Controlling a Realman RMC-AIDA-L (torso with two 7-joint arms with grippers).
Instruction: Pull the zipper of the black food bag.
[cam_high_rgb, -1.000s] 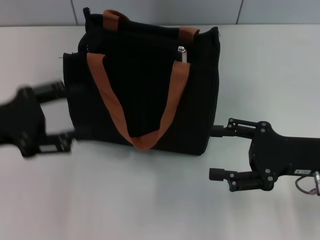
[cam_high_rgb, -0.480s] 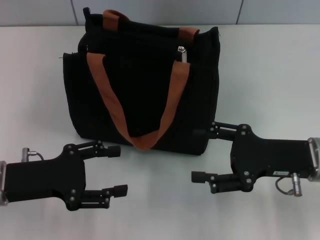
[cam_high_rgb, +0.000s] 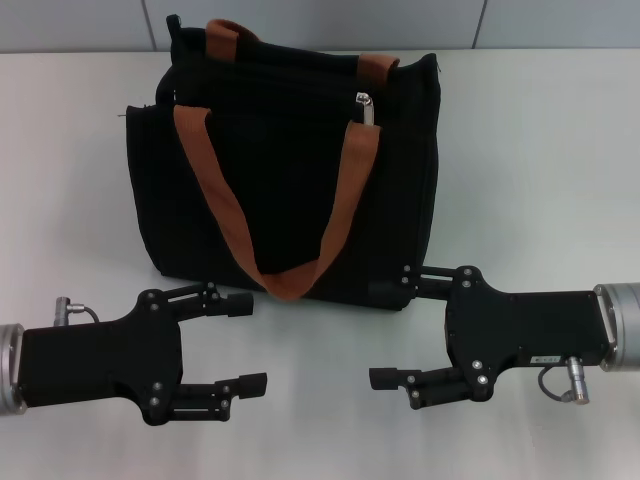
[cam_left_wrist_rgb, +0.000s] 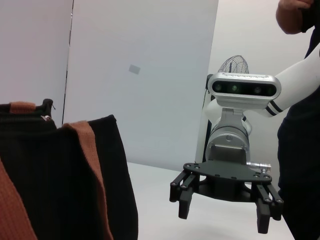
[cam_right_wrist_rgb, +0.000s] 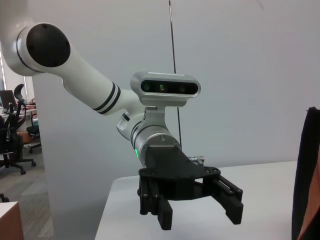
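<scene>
Left gripper, a black two-fingered metal claw on the near left of the table, points toward the centre with its fingers spread wide and nothing between them. Its upper finger lies just in front of the bag's lower front edge; whether it touches the fabric cannot be told. Seen from the right wrist view, the same left gripper hangs from a white jointed arm, fingers apart.

Right gripper, a matching black claw on the near right, faces the left one with fingers likewise wide apart and empty. Its upper finger lies at the bag's lower right corner, its lower finger out over bare table. In the left wrist view the right gripper appears open beside the bag.

The black food bag, a large boxy black fabric tote, stands behind both grippers near the far edge of the white table. An orange-brown webbing strap handle hangs in a V down its front.

The zipper, a small silver-grey metal pull tab, sits on the bag's upper edge toward its right end, well apart from both grippers.
</scene>
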